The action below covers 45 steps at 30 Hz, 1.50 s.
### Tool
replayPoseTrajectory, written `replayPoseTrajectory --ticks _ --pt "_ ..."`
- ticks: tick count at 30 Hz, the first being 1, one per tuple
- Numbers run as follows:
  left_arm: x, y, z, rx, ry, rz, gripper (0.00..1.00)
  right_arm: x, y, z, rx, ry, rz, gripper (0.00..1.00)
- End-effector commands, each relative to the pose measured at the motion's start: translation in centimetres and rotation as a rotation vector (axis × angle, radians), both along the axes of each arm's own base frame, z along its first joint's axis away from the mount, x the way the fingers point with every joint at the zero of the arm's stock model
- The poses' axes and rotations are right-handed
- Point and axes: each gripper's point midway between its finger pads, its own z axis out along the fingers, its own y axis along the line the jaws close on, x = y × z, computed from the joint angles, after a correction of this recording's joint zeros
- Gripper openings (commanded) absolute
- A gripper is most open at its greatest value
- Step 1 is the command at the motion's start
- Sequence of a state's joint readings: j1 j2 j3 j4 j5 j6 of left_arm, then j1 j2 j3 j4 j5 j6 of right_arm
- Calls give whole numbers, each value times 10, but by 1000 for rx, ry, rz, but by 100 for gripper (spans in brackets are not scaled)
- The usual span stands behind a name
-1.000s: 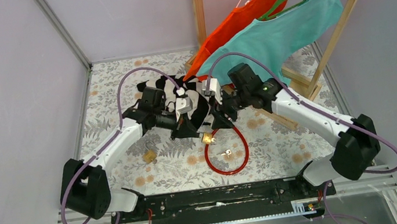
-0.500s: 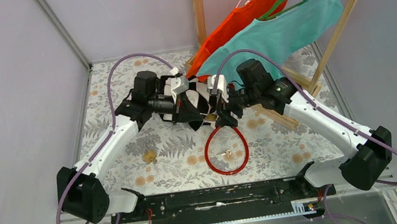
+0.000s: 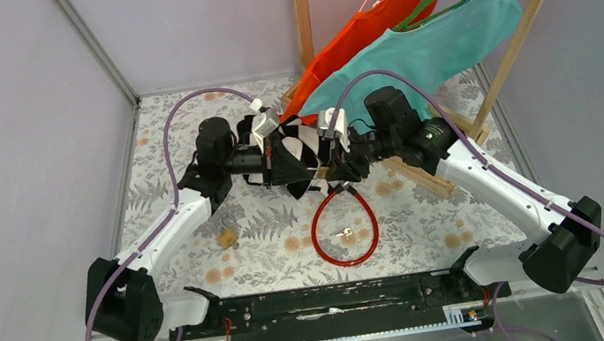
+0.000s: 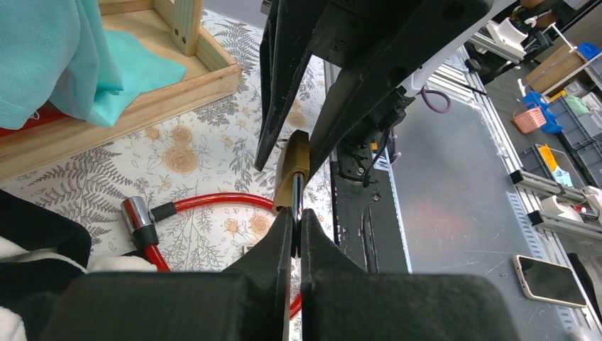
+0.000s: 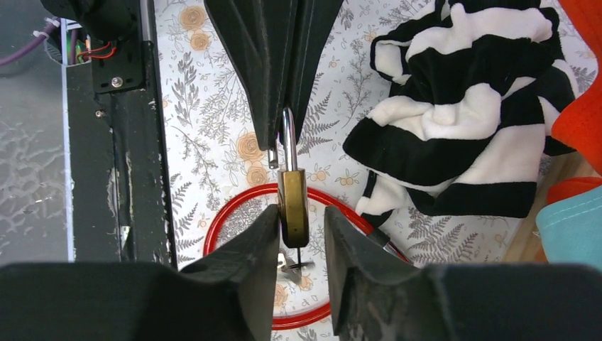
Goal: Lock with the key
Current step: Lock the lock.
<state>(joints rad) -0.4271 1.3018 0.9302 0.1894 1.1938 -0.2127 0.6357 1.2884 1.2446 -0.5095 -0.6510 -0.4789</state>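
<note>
A brass padlock (image 3: 327, 173) hangs in the air between my two grippers. My left gripper (image 4: 296, 224) is shut on its steel shackle; the brass body (image 4: 292, 170) shows just beyond the fingertips. In the right wrist view the padlock (image 5: 293, 206) hangs shackle-up from the left fingers (image 5: 273, 106). My right gripper (image 5: 299, 217) is open around the brass body, one finger touching it, with a gap on the other side. Small keys (image 3: 345, 236) lie on the table inside a red cable loop (image 3: 367, 215), also in the right wrist view (image 5: 294, 268).
A second brass padlock (image 3: 226, 236) lies on the table at the left. A black-and-white striped cloth (image 3: 299, 140) lies behind the grippers. A wooden rack (image 3: 453, 127) with teal (image 3: 432, 45) and orange shirts stands at the back right.
Both arms have lifted and moved toward the back, carrying the padlock up and away from the red loop. The keys on the table have not moved.
</note>
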Motion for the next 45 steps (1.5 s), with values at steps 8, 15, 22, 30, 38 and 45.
replayPoseTrajectory --ticks 8,15,22,30,38,45 --pt "-5 -4 21 -83 -51 -13 0 4 12 18 73 -9 22 31" --pt "-7 -6 14 -78 -86 -20 0 -4 19 21 114 59 63 5" --pt "-14 -15 4 -52 -124 -55 0 -12 25 27 164 128 98 0" --pt "-21 -24 2 -84 -83 -82 0 -7 32 34 187 134 109 0" --pt "-20 -28 -3 -128 -35 -64 0 0 45 42 240 170 114 0" --pt "-27 -34 -6 -128 13 -73 0 15 52 41 257 157 63 0"
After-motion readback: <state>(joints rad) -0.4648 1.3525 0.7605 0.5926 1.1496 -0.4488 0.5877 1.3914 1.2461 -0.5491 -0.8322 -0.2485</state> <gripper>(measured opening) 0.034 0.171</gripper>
